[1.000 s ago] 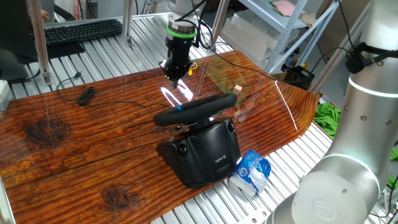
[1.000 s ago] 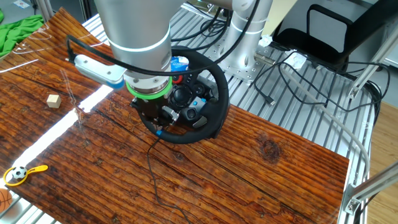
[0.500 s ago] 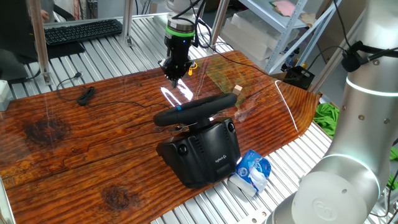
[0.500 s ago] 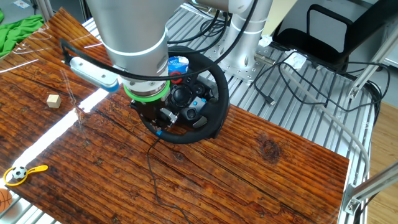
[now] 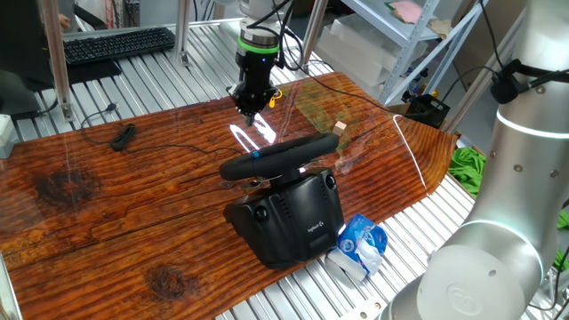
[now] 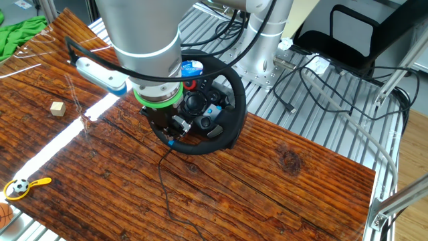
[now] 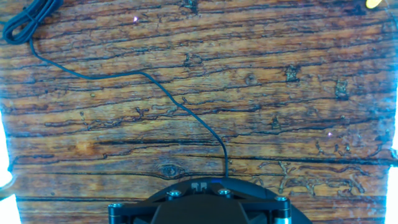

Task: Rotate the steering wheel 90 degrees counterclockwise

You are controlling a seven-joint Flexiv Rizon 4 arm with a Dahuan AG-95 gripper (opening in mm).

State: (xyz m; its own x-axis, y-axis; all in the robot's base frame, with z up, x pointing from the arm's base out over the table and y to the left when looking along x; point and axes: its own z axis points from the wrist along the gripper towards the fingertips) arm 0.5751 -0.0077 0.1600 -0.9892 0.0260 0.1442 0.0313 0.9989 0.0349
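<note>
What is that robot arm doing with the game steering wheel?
A robot arm is hanging its gripper above the wooden table, behind the black steering wheel. It is not touching the wheel, so the turning has not started yet. The wheel sits on its big black base near the table's edge, with a thin black cable running from it across the wood. The gripper is shut.

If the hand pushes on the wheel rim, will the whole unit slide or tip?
Probably neither. The wheel sits on a bulky, wide base resting flat on the table, so it looks heavy and stable. The padded rim should give grip. No clamp is visible, so a hard sideways push might shift it.
</note>
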